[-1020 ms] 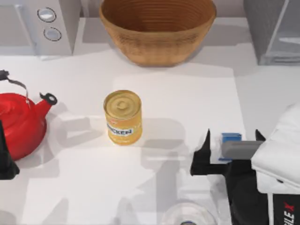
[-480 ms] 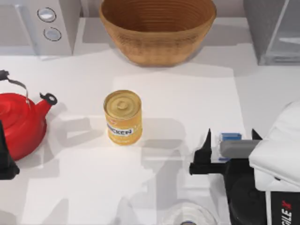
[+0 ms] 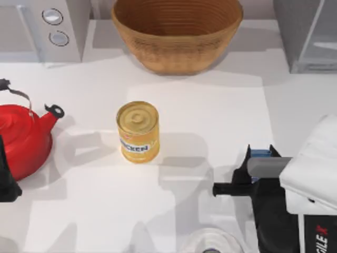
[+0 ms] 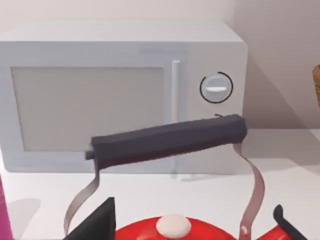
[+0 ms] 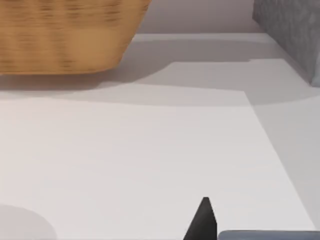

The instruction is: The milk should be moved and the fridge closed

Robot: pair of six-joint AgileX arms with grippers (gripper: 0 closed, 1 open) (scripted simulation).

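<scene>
The milk [image 3: 260,154] shows as a small blue top at the table's right front, largely covered by my right arm. My right gripper [image 3: 260,158] is shut on the milk, one black finger on each side of the carton. In the right wrist view one fingertip [image 5: 202,224] rises beside the carton's blue-grey top [image 5: 270,235]. The fridge [image 3: 301,31], a grey cabinet with a pale door panel [image 3: 324,39], stands at the back right, well apart from the milk. Its speckled grey wall [image 5: 295,30] appears in the right wrist view. My left arm [image 3: 6,179] is parked at the left edge.
A yellow can [image 3: 138,130] stands mid-table. A wicker basket [image 3: 176,31] sits at the back centre, and a grey microwave [image 3: 42,26] with two knobs at the back left. The red kettle [image 3: 21,139] is by my left arm. A clear round object [image 3: 210,243] lies at the front edge.
The right gripper's fingers, spread wide around the milk before, have drawn in against the carton. The left arm and the other objects stayed still.
</scene>
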